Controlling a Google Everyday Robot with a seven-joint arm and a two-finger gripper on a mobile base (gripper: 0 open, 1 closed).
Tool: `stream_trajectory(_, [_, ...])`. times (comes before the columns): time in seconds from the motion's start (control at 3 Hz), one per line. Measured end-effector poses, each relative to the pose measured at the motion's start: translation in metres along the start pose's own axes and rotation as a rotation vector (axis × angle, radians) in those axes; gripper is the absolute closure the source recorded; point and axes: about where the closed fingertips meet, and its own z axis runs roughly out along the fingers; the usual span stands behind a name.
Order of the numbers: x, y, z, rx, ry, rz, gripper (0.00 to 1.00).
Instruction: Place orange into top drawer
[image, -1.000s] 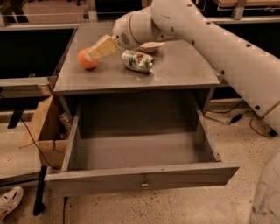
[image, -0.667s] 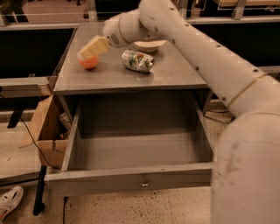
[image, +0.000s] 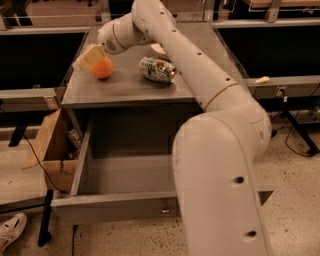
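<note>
Claw (image: 86, 59): over the far-left part of the worktop (image: 125, 89), up against the orange's upper-left side. Tan, slanting down and left from the white wrist.
Claw state: can't tell. How wide it stands doesn't show from this angle.
Orange (image: 101, 68): sits on the worktop, left side, nr the left edge. Touching or v. close to the claw; can't tell which. Not in the drawer.
Drawer (image: 115, 207): pulled wide open below the worktop, front panel toward the camera. Grey floor and left wall show; right part hidden behind the arm.
Knob (image: 165, 210): small, metal, on the drawer's front panel, just left of the arm.
Can (image: 157, 69): green-and-silver, lying on its side mid worktop, to the right of the orange and apart from it.
Bowl (image: 159, 48): pale, behind the can. Mostly hidden by the arm, only a sliver shows.
Arm (image: 200, 75): white, large in the foreground at right. Rises over the drawer, crosses the worktop above the can and ends at the claw on the left.
Box (image: 50, 150): cardboard, flaps open, on the floor just left of the drawer, by the cabinet's side.
Shoe (image: 11, 237): white, on the floor in the bottom-left corner, well apart from the drawer.
</note>
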Motion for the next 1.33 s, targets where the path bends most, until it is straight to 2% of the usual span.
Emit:
stream_trajectory(0.33, [0.009,-0.004,0.022,-0.019,0.047,0.008,0.00])
stream_trajectory(1.0, [0.042,-0.015,0.036,-0.004,0.127,0.075,0.01])
stream_trajectory(1.33, [0.057,-0.017,0.035,0.001,0.144,0.102,0.27])
